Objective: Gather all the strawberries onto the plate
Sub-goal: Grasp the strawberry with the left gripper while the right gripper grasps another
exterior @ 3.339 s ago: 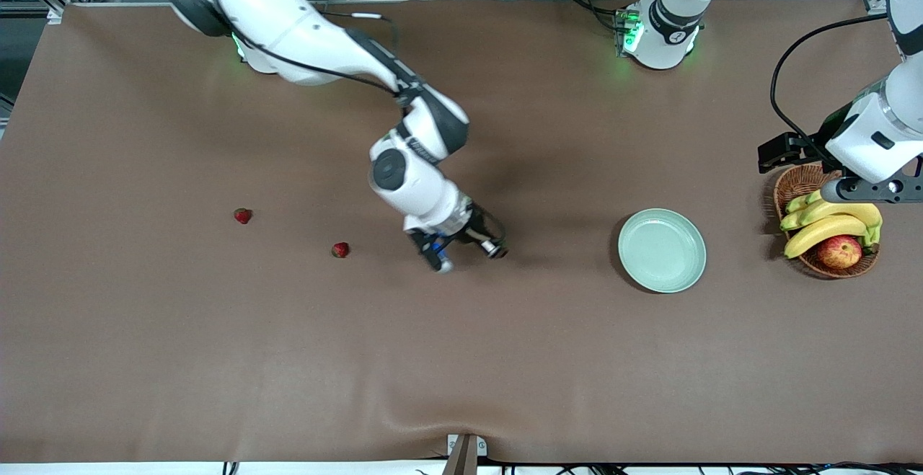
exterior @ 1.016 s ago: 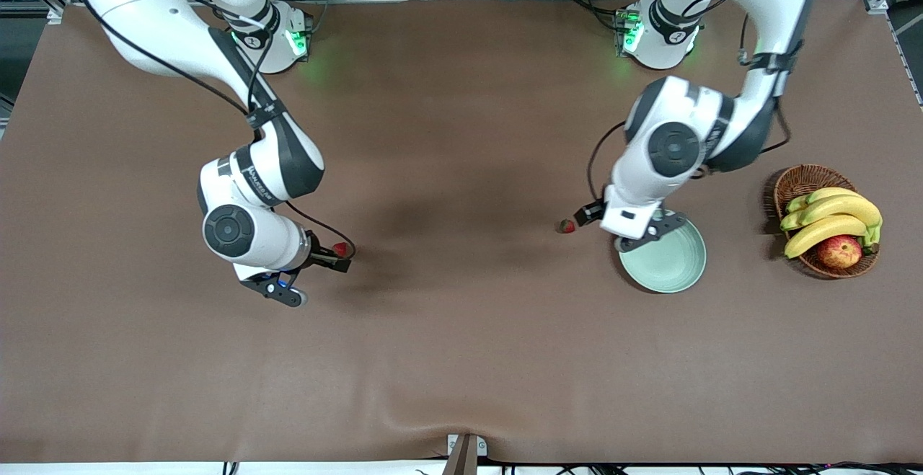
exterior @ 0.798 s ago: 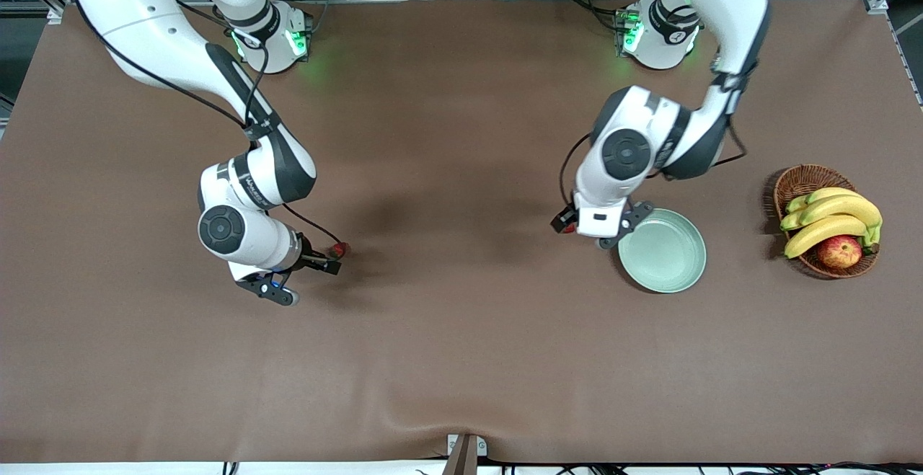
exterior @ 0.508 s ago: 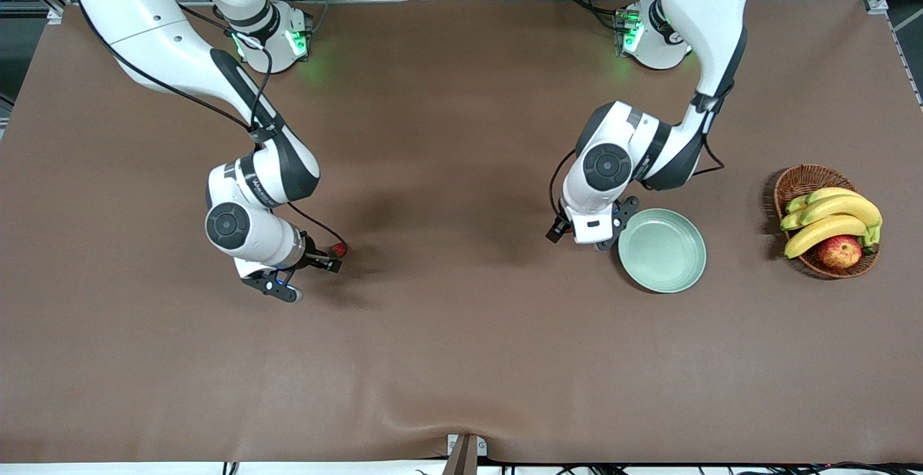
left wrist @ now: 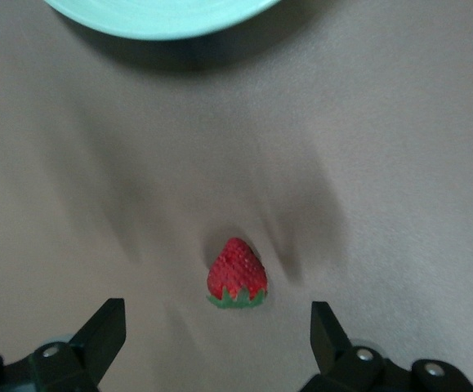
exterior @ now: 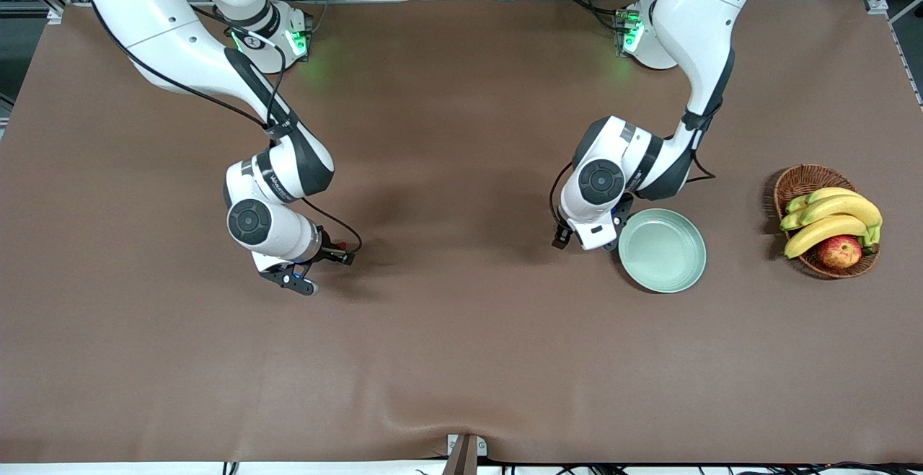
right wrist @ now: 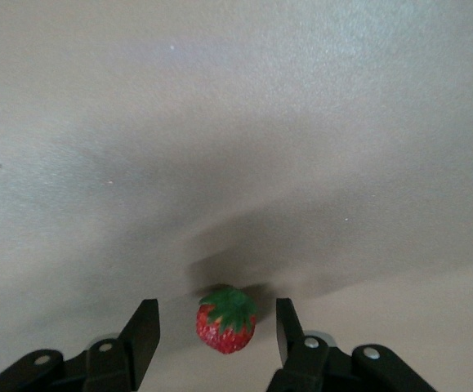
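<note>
Right gripper [right wrist: 216,314] is low over the table toward the right arm's end, fingers open, holding nothing. One strawberry [right wrist: 226,319] sits between them with a gap on each side. A second ago it lay just off the fingertips; this grasp looks ready to shut.

Plate [exterior: 663,251] is empty, so nothing is collected yet.

Left gripper [left wrist: 216,314] is spread wide and empty, over the table just beside the plate. It has slid off the plate's rim onto a second strawberry [left wrist: 236,273], which lies just ahead of the tips. It likely needs more descent.

Third strawberry is not visible.

Basket [exterior: 793,179] of fruit is untouched.

No legible writing or brand.
</note>
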Motion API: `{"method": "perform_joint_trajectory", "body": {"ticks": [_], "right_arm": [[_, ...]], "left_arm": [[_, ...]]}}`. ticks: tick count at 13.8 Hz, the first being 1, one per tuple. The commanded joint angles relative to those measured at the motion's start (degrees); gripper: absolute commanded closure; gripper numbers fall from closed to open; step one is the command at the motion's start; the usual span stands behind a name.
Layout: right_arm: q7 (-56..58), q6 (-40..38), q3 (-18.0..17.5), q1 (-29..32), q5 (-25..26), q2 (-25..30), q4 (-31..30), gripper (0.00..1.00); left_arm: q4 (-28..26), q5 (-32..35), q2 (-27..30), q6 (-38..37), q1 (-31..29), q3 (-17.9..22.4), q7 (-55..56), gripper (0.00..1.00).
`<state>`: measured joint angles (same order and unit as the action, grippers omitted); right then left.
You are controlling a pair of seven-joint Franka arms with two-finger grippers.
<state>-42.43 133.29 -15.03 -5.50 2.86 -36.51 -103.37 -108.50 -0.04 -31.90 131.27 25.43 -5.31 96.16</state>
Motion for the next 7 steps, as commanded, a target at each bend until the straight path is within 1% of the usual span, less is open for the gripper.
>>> {"method": "perform_joint_trajectory", "body": {"ticks": [1,2,3,4,5,7], "right_arm": [[-1.2,1.1,-0.3,0.2,0.0,-0.5,-1.0,0.57],[-1.2,1.1,-0.3,0.2,0.0,-0.6,-1.0,0.67],[-1.3,1.1,-0.3,0.0,0.0,-0.6,-1.0,0.79],[-1.3,1.0,-0.3,0.0,0.0,-0.6,-1.0,0.91],[-1.3,0.9,-0.3,0.0,-0.1,-0.6,-0.8,1.00],[-1.3,0.4,-0.3,0.1,-0.1,-0.3,-0.2,1.00]], "left_arm": [[0.0,0.0,-0.8,1.5,0.1,0.2,1.2,0.00],[0.0,0.0,-1.0,1.7,0.1,0.2,1.2,0.02],[0.0,0.0,-1.2,1.8,0.1,0.3,1.2,0.07],[0.0,0.0,-1.8,2.1,0.1,0.3,1.2,0.15],[0.0,0.0,-2.1,2.9,0.0,0.3,1.2,0.21],[0.1,0.0,-2.5,3.2,-0.2,0.3,1.2,0.34]]}}
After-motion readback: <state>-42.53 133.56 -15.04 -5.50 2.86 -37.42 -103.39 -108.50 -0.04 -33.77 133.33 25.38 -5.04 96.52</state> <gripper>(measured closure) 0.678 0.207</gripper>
